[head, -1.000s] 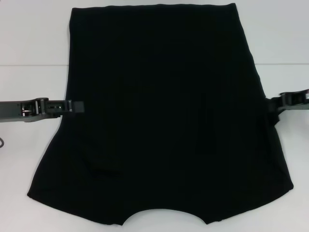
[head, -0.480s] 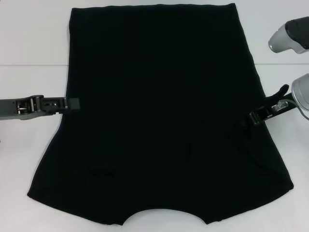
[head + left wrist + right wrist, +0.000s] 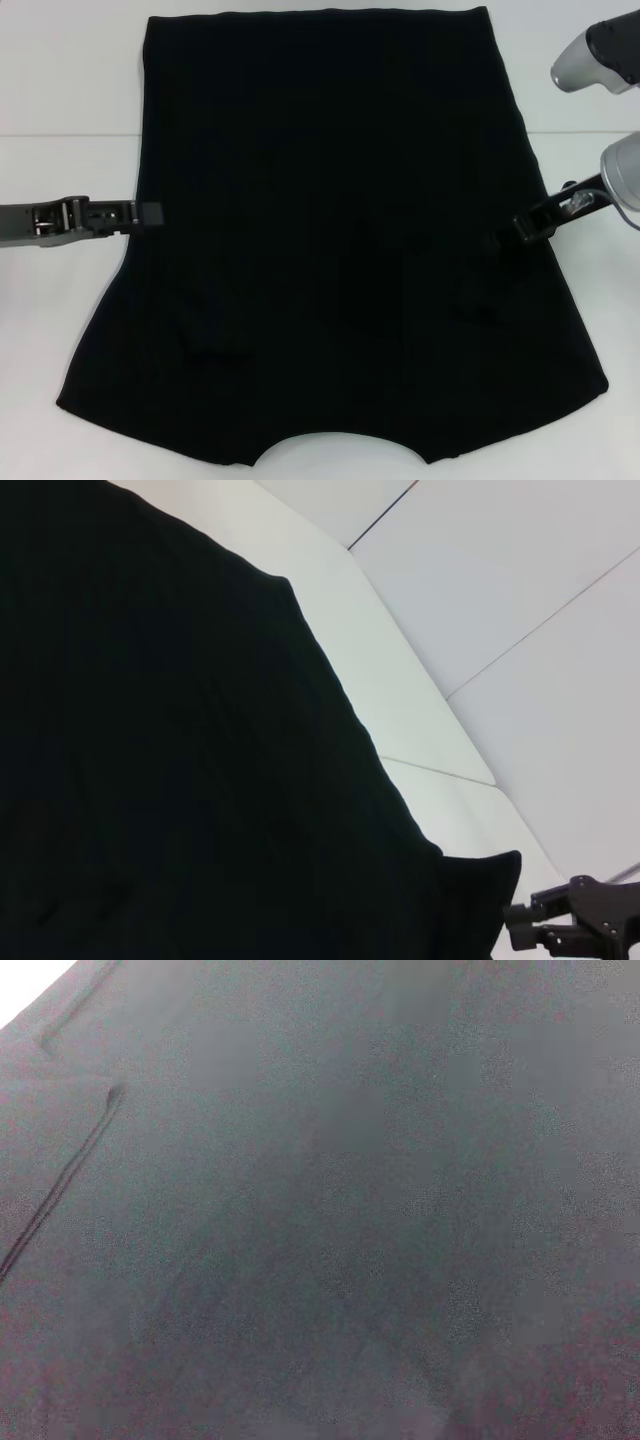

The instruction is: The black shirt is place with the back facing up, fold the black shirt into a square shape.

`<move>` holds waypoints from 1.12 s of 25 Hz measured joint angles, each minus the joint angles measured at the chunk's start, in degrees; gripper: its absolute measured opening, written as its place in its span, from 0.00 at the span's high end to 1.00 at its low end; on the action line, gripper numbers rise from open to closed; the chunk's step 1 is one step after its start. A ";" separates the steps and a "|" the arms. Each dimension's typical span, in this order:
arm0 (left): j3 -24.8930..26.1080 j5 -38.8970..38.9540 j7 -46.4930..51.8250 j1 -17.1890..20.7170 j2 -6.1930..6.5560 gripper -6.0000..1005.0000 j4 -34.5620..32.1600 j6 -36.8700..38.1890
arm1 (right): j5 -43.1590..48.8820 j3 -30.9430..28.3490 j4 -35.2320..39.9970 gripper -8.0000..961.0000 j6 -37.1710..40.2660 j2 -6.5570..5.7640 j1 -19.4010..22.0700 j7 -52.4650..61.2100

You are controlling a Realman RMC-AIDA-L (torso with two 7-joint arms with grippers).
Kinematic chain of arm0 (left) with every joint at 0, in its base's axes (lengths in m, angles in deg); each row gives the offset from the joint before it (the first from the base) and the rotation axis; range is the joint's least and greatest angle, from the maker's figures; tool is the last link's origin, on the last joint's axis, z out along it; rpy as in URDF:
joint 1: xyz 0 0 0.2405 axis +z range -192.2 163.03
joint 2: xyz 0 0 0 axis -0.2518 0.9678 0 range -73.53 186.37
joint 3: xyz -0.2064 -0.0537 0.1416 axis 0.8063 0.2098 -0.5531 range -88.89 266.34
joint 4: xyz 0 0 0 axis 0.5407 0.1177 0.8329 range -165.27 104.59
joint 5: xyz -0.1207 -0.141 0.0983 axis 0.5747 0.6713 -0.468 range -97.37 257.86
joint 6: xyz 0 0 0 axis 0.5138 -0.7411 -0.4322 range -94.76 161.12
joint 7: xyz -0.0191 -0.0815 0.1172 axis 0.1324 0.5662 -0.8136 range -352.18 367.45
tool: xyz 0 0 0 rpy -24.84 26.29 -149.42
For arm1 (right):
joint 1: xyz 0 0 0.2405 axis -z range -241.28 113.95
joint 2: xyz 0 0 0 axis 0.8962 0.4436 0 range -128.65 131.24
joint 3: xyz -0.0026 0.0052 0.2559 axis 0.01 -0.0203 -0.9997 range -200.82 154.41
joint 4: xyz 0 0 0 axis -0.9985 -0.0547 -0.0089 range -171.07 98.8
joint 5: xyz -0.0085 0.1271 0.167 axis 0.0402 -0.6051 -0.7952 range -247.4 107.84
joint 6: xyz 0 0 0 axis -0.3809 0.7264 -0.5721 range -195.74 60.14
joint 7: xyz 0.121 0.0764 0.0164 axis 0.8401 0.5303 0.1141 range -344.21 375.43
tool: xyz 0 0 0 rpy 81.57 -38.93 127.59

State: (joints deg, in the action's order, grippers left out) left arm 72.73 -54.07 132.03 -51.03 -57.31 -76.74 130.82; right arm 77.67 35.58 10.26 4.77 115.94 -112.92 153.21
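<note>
The black shirt (image 3: 330, 240) lies flat on the white table, plain side up, with the neck opening at the near edge and no lettering showing. My left gripper (image 3: 150, 213) lies level at the shirt's left edge, about halfway along it. My right gripper (image 3: 518, 232) reaches in from the right, its tip over the shirt's right edge. The shirt fills most of the left wrist view (image 3: 180, 760), where the right gripper (image 3: 572, 927) shows far off beyond the cloth. The right wrist view shows only the shirt (image 3: 330, 1210) with a crease at one side.
The white table (image 3: 60, 90) shows as bare strips on both sides of the shirt. The right arm's grey-white housing (image 3: 600, 60) hangs above the table's right side. The shirt's near hem stops short of the table's front edge.
The right gripper has moved inward from beside the shirt to over its right edge, and the arm's housing has come into view. The left gripper has drawn back slightly to the left.
</note>
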 joint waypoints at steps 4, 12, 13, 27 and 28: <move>-0.10 -0.09 0.81 0.53 0.02 0.46 -0.38 0.59 | 0.09 -1.07 0.47 0.60 -0.17 -0.30 0.00 0.71; -0.24 -9.62 7.24 3.21 0.39 0.46 -4.49 7.01 | 0.12 -7.48 1.87 0.44 2.95 -1.08 -0.77 6.59; -0.23 -11.27 8.08 3.60 0.24 0.46 -5.00 7.62 | 0.12 -8.69 2.04 0.42 3.71 -1.17 -0.91 7.15; -0.05 -19.92 16.74 6.45 -1.10 0.46 -5.22 0.53 | 0.09 -12.82 2.08 0.38 6.24 -1.70 -0.21 8.09; -0.25 -20.07 17.15 6.45 -1.13 0.46 -5.06 -0.11 | 0.09 -12.82 2.08 0.38 6.25 -1.70 -0.16 8.10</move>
State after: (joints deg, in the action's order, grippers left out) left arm 72.48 -74.13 149.18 -44.58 -58.43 -81.80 130.71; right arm 77.76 22.76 12.34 11.02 114.24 -113.08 161.31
